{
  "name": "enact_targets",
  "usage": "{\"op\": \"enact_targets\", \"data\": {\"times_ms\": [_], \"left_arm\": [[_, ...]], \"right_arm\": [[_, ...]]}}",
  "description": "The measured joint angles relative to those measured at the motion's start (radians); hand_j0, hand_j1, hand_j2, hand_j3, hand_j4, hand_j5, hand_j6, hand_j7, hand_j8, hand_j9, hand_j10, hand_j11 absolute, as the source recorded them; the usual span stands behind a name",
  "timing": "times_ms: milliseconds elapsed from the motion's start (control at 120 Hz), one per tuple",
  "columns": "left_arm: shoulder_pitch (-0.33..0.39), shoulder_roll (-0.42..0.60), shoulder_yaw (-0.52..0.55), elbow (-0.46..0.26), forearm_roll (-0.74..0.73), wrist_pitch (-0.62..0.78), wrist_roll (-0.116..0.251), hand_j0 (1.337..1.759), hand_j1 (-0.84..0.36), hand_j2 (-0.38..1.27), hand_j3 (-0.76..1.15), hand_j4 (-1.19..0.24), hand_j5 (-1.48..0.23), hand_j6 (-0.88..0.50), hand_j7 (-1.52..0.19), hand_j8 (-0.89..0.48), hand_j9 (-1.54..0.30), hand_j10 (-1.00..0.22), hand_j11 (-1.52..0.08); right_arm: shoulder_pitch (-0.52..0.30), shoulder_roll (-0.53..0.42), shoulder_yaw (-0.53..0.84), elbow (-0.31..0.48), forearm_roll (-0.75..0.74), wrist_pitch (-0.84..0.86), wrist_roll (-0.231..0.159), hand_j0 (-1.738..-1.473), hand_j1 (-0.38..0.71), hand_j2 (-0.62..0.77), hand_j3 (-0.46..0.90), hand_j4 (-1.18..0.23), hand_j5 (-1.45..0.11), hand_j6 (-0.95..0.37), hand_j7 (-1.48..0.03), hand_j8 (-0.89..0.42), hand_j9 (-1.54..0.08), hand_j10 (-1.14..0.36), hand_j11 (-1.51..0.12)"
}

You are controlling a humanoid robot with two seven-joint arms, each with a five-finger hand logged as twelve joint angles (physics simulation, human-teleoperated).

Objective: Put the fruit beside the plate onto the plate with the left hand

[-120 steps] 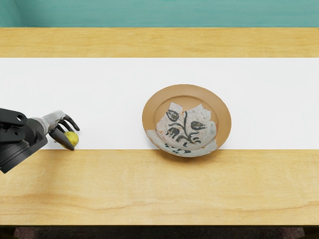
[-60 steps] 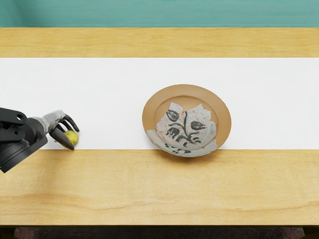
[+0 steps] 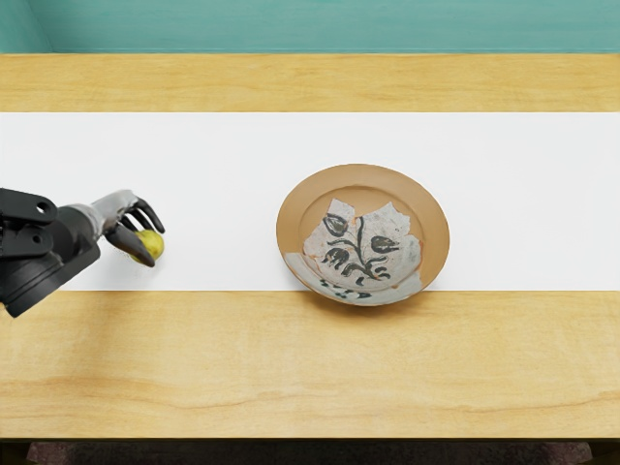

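Here is the left hand (image 3: pixel 131 232), in from the table's left edge on a dark, bulky forearm (image 3: pixel 39 257), and it has the fruit (image 3: pixel 150 244). A small yellow-green ball of a thing, it sits tucked inside the curl of the dark fingers (image 3: pixel 145 215). The fingers arch over its top and one digit crosses under its near side, so only the right half of it peeks out. That is a closed grasp, wrapped right around the fruit. Whether the fruit is touching the surface or just clear of it, the view does not say.

All of this is on the white runner (image 3: pixel 484 155) that crosses the wooden table (image 3: pixel 310 358) from left edge to right edge, and the hand is close to the left end of that strip.

Over to the plate (image 3: pixel 289 228): brown rim, pale centre, a dark flower painted on it. It lies a little right of the table's middle, and its near rim laps over the runner's front border onto the bare wood. Hand and fruit are well apart from the plate, with open white runner between them. The fruit is at the left edge, not on the plate.
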State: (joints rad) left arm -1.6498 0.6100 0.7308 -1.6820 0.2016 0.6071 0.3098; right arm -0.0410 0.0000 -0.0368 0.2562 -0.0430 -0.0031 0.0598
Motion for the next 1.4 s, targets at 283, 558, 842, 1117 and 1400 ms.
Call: {"op": "enact_targets", "data": {"times_ms": [283, 558, 842, 1117, 1400], "left_arm": [[-0.045, -0.063, -0.016, 0.0, 0.0, -0.001, -0.002, 1.651, -0.43, 0.5, 0.0, -0.64, -1.0, -0.4, -0.94, -0.39, -0.93, -0.66, -0.93], [-0.072, -0.12, -0.049, 0.001, 0.002, 0.001, -0.002, 1.653, -0.36, 0.4, 0.0, -0.65, -0.98, -0.45, -0.92, -0.43, -0.92, -0.68, -0.92], [-0.093, -0.157, -0.098, 0.002, 0.003, 0.002, -0.002, 1.655, -0.29, 0.33, 0.0, -0.66, -0.96, -0.5, -0.91, -0.47, -0.91, -0.69, -0.91], [-0.116, -0.174, -0.124, 0.001, 0.005, 0.002, -0.002, 1.656, -0.27, 0.3, 0.0, -0.67, -0.95, -0.51, -0.9, -0.48, -0.91, -0.69, -0.91], [-0.122, -0.187, -0.141, 0.001, 0.013, 0.002, -0.003, 1.656, -0.26, 0.28, 0.0, -0.67, -0.94, -0.52, -0.9, -0.49, -0.91, -0.69, -0.91]], "right_arm": [[0.0, 0.0, 0.0, 0.0, 0.0, 0.0, 0.0, -1.658, -0.33, 0.0, 0.0, -0.02, -0.02, -0.02, -0.02, -0.02, -0.02, -0.02, -0.02], [0.0, 0.0, 0.0, 0.0, 0.0, 0.0, 0.0, -1.658, -0.33, 0.0, 0.0, -0.02, -0.02, -0.02, -0.02, -0.02, -0.02, -0.02, -0.02], [0.001, 0.0, 0.0, 0.0, 0.0, 0.0, 0.0, -1.658, -0.33, 0.0, 0.0, -0.02, -0.02, -0.02, -0.02, -0.02, -0.02, -0.02, -0.02], [0.001, 0.0, 0.0, 0.0, 0.0, 0.0, 0.0, -1.658, -0.33, 0.0, 0.0, -0.02, -0.02, -0.02, -0.02, -0.02, -0.02, -0.02, -0.02], [0.0, 0.0, 0.0, 0.0, 0.0, 0.0, 0.0, -1.658, -0.33, 0.0, 0.0, -0.02, -0.02, -0.02, -0.02, -0.02, -0.02, -0.02, -0.02]]}}
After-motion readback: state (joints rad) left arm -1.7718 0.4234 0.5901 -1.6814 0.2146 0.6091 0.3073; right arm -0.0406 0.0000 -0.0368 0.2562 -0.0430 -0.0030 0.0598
